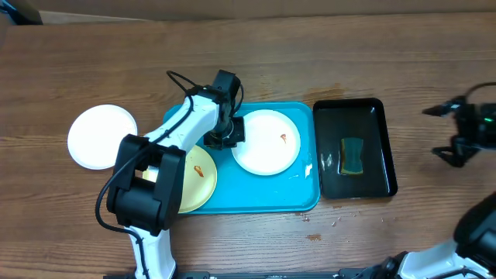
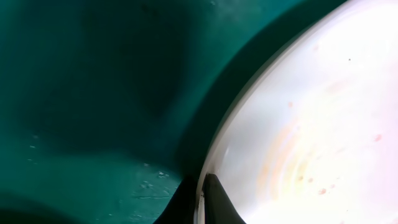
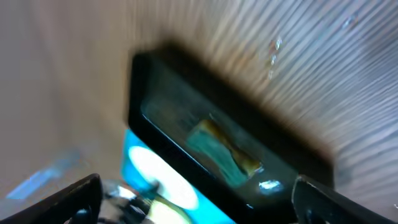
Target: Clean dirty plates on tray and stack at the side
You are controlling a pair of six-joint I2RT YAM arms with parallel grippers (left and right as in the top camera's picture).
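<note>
On the wooden table (image 1: 310,46), the left gripper (image 1: 222,141) pinches the rim of the centre white plate (image 1: 267,143) on the tray (image 1: 302,198), likely to hold or shift it, while the right gripper (image 1: 434,132) hangs open at far right.

On the tray (image 1: 263,203), the left arm (image 1: 182,128) covers part of the pale yellow-green plate (image 1: 203,178) and the left gripper (image 1: 223,139) hides the left rim of the white plate (image 1: 267,143), while right of the tray the right arm (image 1: 477,128) runs off the overhead picture's edge and the contents of the black tray (image 3: 138,87) are blurred.
</note>
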